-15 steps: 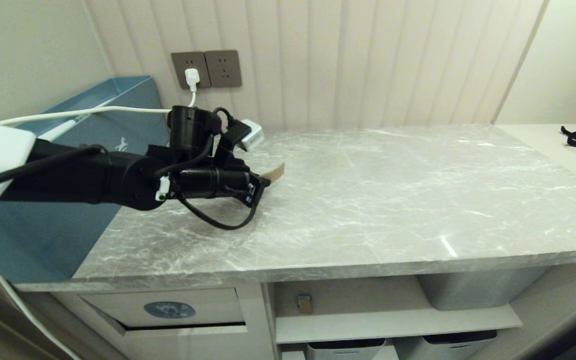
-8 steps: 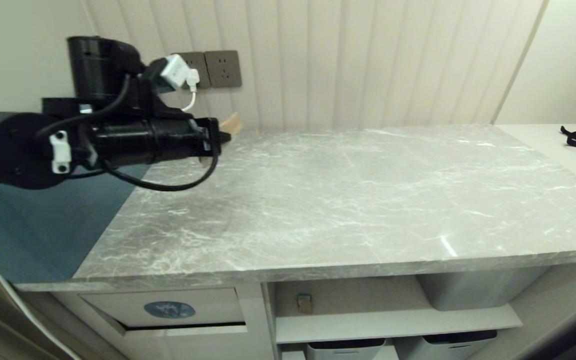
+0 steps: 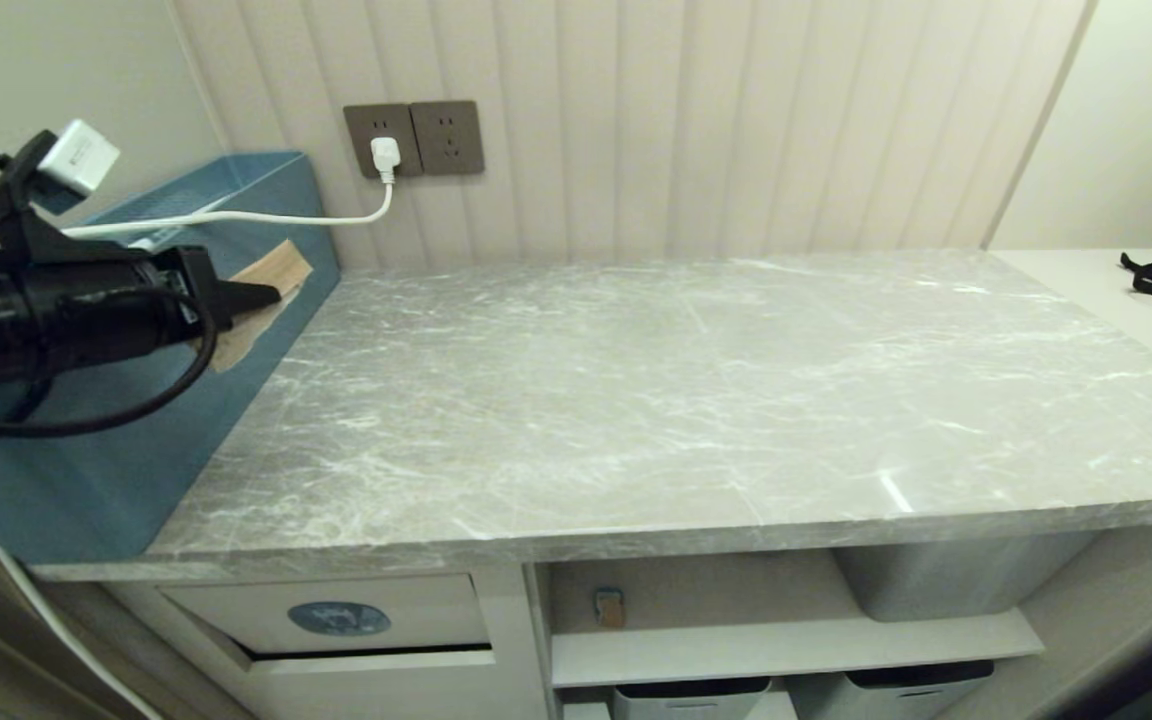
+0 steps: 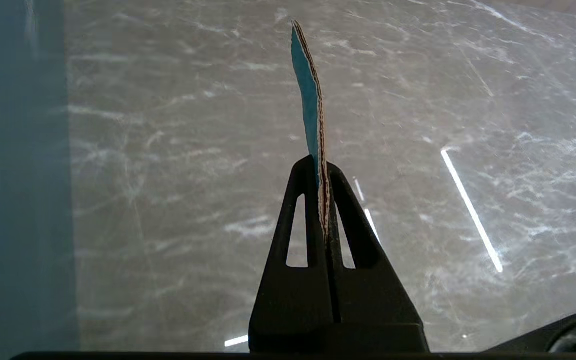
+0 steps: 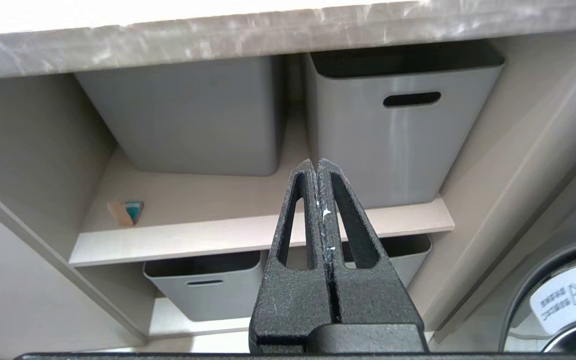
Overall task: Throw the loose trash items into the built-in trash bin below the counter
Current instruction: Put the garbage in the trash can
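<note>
Brown cardboard scrap (image 3: pixel 271 275) with teal tape on one face is pinched edge-on between the closed fingers of the left gripper (image 3: pixel 261 295), held in the air in front of the teal box (image 3: pixel 116 470), at the left end of the counter (image 3: pixel 686 400). Right gripper (image 5: pixel 316 167) is closed on nothing, under the counter edge, facing the grey tubs (image 5: pixel 398 130). One small scrap (image 5: pixel 125 212) lies on the shelf (image 5: pixel 248 230). Trash bin flap (image 3: pixel 336 618) sits below the counter, at the left.

No words or numbers can be read anywhere. The flap panel (image 3: pixel 336 612) under the bench (image 3: pixel 696 400) has a blue oval sticker (image 3: pixel 339 619) with a pale picture on it, too blurry to make out. A round white label (image 5: pixel 562 300) at the corner of the right wrist view has a small triangle sign and a few lines of tiny print, too small to read
</note>
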You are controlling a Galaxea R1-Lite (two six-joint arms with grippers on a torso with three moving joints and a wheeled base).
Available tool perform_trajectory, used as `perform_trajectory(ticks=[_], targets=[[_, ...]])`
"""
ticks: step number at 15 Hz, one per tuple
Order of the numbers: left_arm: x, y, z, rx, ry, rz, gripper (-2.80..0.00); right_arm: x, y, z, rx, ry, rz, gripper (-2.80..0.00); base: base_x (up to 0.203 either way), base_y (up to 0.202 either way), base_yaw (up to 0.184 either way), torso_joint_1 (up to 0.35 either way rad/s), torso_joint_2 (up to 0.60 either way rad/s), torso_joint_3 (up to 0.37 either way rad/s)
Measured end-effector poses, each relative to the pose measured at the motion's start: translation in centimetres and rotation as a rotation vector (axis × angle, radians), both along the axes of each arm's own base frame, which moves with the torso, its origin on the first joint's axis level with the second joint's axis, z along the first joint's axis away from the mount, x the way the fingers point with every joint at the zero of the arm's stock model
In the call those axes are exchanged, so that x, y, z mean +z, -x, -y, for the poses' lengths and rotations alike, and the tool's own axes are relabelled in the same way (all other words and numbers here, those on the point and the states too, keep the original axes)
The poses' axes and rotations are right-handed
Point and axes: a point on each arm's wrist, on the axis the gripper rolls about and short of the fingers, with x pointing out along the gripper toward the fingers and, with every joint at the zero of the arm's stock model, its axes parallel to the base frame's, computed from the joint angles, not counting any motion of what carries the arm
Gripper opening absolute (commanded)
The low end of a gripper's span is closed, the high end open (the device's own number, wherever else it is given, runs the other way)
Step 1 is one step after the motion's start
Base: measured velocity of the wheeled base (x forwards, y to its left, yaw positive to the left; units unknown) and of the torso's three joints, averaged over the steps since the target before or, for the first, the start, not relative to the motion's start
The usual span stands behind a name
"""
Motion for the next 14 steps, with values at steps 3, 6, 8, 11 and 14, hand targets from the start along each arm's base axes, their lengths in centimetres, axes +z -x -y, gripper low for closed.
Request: perform_trajectory(ticks=[3, 6, 8, 11, 14], targets=[[-0.6, 1.8, -0.7, 0.019, -0.010, -0.002, -2.80, 0.0, 0.0, 0.0, 0.000, 0.001, -0.001, -2.80, 0.000, 0.000, 0.000, -0.193, 0.44, 0.245], [-2.0, 4.0, -0.9, 0.005, -0.082, 0.017, -2.80, 0.0, 0.0, 0.0, 0.000, 0.001, -0.002, -2.80, 0.000, 0.000, 0.000, -0.211, 0.49, 0.281], [-4.0, 5.6, -0.9, -0.006, -0.126, 0.023, -2.80, 0.0, 0.0, 0.0, 0.000, 0.001, -0.001, -2.80, 0.000, 0.000, 0.000, -0.206, 0.50, 0.281], [-6.5, 7.9, -1.0, -0.001, -0.152, 0.054, -2.80, 0.0, 0.0, 0.0, -0.001, 0.001, -0.001, -2.80, 0.000, 0.000, 0.000, -0.196, 0.48, 0.287], [-6.6, 9.3, -1.1, 0.015, -0.192, 0.115, -2.80, 0.0, 0.0, 0.0, -0.001, 0.001, -0.002, -2.80, 0.000, 0.000, 0.000, -0.181, 0.47, 0.290]])
